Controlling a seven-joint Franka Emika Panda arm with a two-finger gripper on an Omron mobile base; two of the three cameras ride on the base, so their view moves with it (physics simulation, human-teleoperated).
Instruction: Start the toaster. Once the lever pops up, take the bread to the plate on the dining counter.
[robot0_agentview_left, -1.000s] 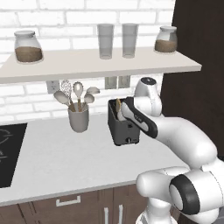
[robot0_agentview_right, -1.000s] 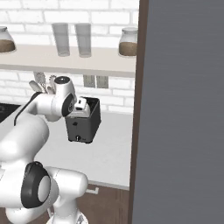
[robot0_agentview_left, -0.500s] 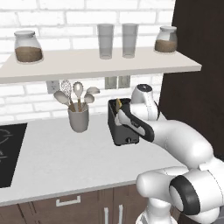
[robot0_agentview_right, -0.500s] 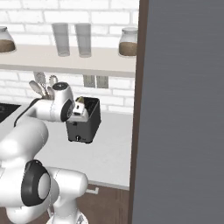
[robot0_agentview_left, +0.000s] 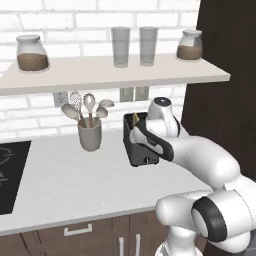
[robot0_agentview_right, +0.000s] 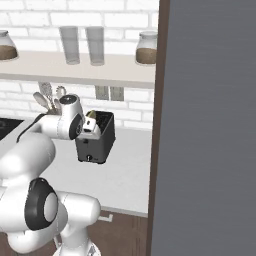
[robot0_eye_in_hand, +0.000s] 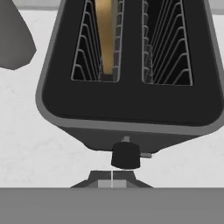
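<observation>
Two slots of the toaster (robot0_eye_in_hand: 127, 94) lie straight ahead of the claw (robot0_eye_in_hand: 112, 183), which is clenched with its tips pressed together, holding nothing. The lever (robot0_eye_in_hand: 126, 155) sits just beyond those tips, at the toaster's near end. The bread (robot0_eye_in_hand: 105, 35) stands upright in the left slot, farther off

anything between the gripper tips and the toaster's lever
Nothing that shows. In the hand view the shut gripper sits right under the dark lever on the toaster, with only bare white counter behind the short gap.
</observation>
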